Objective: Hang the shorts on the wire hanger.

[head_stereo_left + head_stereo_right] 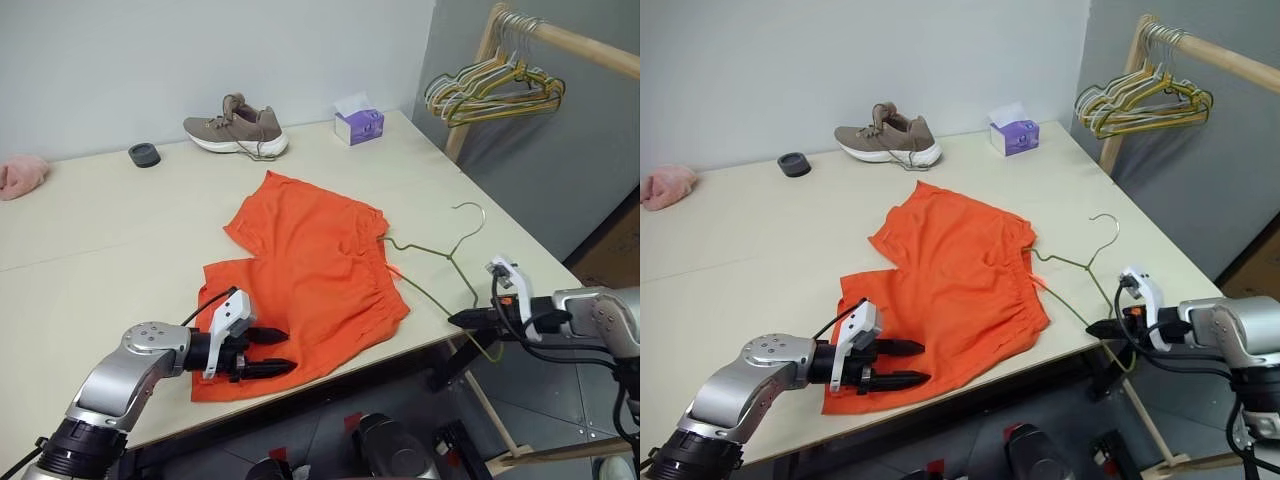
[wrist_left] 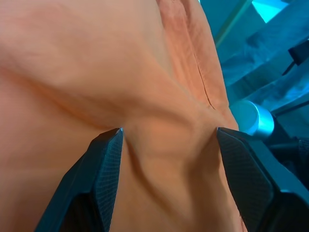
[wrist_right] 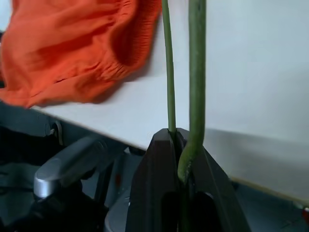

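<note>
Centre of frame: shorts (image 1: 310, 280) flat on the table (image 1: 90, 280), hanger (image 1: 440, 262) partly under them. My right gripper (image 1: 462, 319) is clamped on its wire (corner only); my left gripper (image 1: 280, 352) gapes over the hem. Pulling may drag the fabric off the edge

A wide, pale cream table (image 1: 100, 250) with a smooth top carries everything, a faint seam running across its surface. Spread flat near its front edge lie the bright orange thin-fabric shorts (image 1: 310, 280), their gathered waistband turned toward the table's right side. Beside that waistband, a thin olive-brass wire hanger (image 1: 440, 262) rests on the top, its curved hook lying toward the right edge and its lower corner reaching past the front edge. Along the far edge lie a taupe lace-up sneaker with a white sole (image 1: 236, 128), a small dark round puck (image 1: 144, 154), a purple tissue box (image 1: 358, 125) and, far left, a crumpled pink cloth (image 1: 20, 175).
</note>
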### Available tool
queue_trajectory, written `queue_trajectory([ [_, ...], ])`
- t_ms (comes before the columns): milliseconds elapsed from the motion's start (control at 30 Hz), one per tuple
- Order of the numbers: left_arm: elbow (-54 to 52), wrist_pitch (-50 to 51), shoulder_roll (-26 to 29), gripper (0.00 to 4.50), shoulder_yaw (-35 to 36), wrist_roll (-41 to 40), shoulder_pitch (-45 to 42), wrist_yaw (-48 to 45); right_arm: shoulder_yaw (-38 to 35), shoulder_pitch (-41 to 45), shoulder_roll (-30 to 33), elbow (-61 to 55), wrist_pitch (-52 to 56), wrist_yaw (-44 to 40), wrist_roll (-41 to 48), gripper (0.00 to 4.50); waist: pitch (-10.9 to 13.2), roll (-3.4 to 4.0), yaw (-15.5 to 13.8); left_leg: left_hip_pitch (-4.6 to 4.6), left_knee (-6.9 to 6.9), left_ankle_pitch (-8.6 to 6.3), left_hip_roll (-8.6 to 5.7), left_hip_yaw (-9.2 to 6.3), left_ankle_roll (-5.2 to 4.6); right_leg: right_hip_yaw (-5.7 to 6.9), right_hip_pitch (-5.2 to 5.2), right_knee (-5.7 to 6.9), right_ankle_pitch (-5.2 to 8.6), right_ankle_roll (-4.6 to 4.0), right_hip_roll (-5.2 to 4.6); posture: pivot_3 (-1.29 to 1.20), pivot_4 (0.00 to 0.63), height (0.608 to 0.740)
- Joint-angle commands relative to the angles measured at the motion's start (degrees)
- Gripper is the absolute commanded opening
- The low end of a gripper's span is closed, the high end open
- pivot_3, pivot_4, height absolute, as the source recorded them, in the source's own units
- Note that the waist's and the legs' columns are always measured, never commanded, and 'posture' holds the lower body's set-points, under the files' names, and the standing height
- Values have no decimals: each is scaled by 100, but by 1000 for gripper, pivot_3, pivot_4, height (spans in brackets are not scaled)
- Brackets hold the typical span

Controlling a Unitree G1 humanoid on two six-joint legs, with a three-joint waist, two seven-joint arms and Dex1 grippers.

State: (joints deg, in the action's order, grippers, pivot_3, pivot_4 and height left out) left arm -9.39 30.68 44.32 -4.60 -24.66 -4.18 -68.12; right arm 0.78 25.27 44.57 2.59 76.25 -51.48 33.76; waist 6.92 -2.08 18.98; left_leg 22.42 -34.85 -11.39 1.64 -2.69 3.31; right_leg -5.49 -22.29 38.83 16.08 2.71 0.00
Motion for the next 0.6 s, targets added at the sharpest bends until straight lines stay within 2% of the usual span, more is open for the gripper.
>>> queue_trajectory([
  [33, -231, -83, -4, 3238, 31, -50, -41, 22, -183, 472, -227, 458, 376, 253, 43, 0, 4, 5, -18, 2, 0, 0, 0, -1, 0, 1, -1, 0, 0, 0, 0, -220, 84, 740],
  [200, -336, -72, -29, 3238, 62, -71, 35, 83, -1000, 1255, -1124, 1230, 1205, 1003, 93, 0, 9, 8, -33, 4, 0, 0, 1, -3, -1, 0, -2, 3, -3, 5, 4, -214, 84, 740],
  [400, -369, -64, -43, 3238, 41, -86, 33, 123, -1800, 1636, -1913, 1739, 1218, 1995, -206, 0, 14, 16, -148, 18, 0, -2, 1, -4, -4, 2, -10, -1, -20, 35, 4, -214, 84, 740],
  [600, -410, -6, -115, 3238, 41, -128, 15, 182, -2123, 1686, -2415, 1407, 833, 2062, 94, 0, 18, 23, -167, 28, 0, -5, 1, -3, -8, 2, -15, -6, -23, 40, 4, -212, 82, 740],
])
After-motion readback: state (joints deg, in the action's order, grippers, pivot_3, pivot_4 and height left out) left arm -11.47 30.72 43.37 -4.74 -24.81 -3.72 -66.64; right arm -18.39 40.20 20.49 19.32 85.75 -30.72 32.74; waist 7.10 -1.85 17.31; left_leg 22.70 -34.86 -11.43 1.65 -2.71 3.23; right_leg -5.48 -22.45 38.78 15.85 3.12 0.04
